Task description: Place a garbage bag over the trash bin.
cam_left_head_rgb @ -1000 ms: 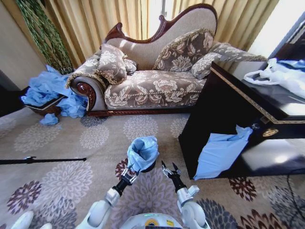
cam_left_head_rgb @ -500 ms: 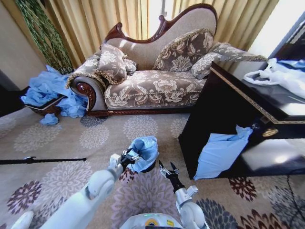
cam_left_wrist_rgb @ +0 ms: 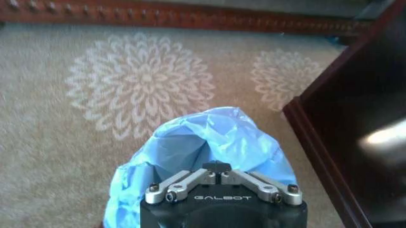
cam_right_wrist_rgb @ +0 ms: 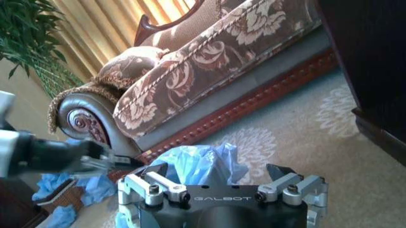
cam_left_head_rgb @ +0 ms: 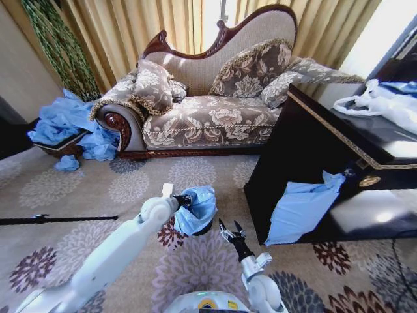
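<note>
Daylight's pouring through the curtains (cam_left_head_rgb: 163,26) at 12 o'clock on my head feed, with glare on the dark cabinet (cam_left_head_rgb: 365,150) at 3. Edges bow fisheye-style, and my left wrist feed's soft and blurry.

The left arm (cam_left_head_rgb: 111,257) is stretched forward and raised, its white forearm running diagonally up from the lower left. The left gripper (cam_left_head_rgb: 184,199) is held at the arm's far end with its fingers (cam_left_wrist_rgb: 219,167) brought together at the tips. The right arm (cam_left_head_rgb: 260,290) is kept low near the base, and the right gripper (cam_left_head_rgb: 230,229) is pointed forward with its fingers (cam_right_wrist_rgb: 279,172) spread apart.
</note>
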Tool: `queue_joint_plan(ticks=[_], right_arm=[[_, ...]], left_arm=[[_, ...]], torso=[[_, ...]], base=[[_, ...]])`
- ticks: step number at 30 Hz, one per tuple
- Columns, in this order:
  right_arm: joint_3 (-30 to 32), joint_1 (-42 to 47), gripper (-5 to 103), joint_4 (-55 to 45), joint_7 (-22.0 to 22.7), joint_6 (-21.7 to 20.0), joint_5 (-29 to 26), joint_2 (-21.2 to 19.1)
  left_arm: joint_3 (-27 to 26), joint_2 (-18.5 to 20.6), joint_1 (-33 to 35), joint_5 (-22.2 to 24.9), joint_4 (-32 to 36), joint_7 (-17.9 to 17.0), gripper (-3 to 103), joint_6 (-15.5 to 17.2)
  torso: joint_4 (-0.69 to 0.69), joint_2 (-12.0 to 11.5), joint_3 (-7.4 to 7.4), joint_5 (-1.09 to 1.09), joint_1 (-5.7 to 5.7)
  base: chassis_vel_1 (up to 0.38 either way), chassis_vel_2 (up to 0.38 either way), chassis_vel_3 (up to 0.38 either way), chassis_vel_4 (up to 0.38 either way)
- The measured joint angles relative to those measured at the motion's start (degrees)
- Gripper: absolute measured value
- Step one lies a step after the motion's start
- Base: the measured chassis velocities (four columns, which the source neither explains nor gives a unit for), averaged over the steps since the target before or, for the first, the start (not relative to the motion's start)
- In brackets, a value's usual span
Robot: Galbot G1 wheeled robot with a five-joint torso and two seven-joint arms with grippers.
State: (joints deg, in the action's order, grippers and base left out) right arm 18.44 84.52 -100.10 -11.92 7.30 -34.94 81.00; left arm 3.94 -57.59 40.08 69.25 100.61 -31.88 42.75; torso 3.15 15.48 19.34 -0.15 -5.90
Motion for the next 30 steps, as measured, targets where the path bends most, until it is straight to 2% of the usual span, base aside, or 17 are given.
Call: queue_joint_plan(ticks=[1,4,11,12,17,24,30], right_arm=[[0.0,0.0,100,0.0,0.0,0.0,0.0,0.0],[0.0,-0.4,100,0.0,0.2,-0.1,-0.4,-0.3],[0.4,-0.4,100,0.1,0.3,-0.1,-0.8,-0.4],[0.5,-0.4,100,0.1,0.3,-0.1,-1.1,-0.6],[0.6,-0.5,100,0.0,0.4,-0.1,-1.3,-0.8],[0.4,-0.7,100,0.1,0.5,-0.3,-1.7,-1.4],[0.3,-1.2,100,0.2,0.6,-0.4,-2.3,-1.8]], left_arm=[[0.0,0.0,0.0,0.0,0.0,0.0,2,0.0],[2.0,-3.0,-3.2,-1.5,-7.4,1.4,0,-0.2],[5.1,-5.9,-6.9,-2.9,-14.6,3.2,0,-0.4],[6.3,-7.3,-8.1,-3.7,-17.8,4.0,0,-0.4],[7.4,-9.7,-9.5,-4.7,-21.6,4.8,0,-0.5],[8.1,-14.9,-11.8,-10.6,-32.4,8.0,0,-0.5],[8.2,-16.7,-12.2,-12.9,-36.6,9.3,0,-0.6]], torso=[[0.00,0.0,0.00,0.00,0.00],[0.00,0.0,0.00,0.00,0.00],[0.00,0.0,-0.01,0.01,0.01],[0.00,0.0,-0.01,0.01,0.01],[0.00,0.0,-0.01,0.01,0.01],[0.00,0.0,-0.01,0.01,0.01],[0.00,0.0,-0.01,0.01,0.01]], base=[[0.000,0.000,0.000,0.000],[0.000,0.000,0.000,0.000],[0.000,0.000,0.000,0.000],[0.000,0.000,0.000,0.000],[0.000,0.000,0.000,0.000],[0.000,0.000,0.000,0.000],[0.000,0.000,0.000,0.000]])
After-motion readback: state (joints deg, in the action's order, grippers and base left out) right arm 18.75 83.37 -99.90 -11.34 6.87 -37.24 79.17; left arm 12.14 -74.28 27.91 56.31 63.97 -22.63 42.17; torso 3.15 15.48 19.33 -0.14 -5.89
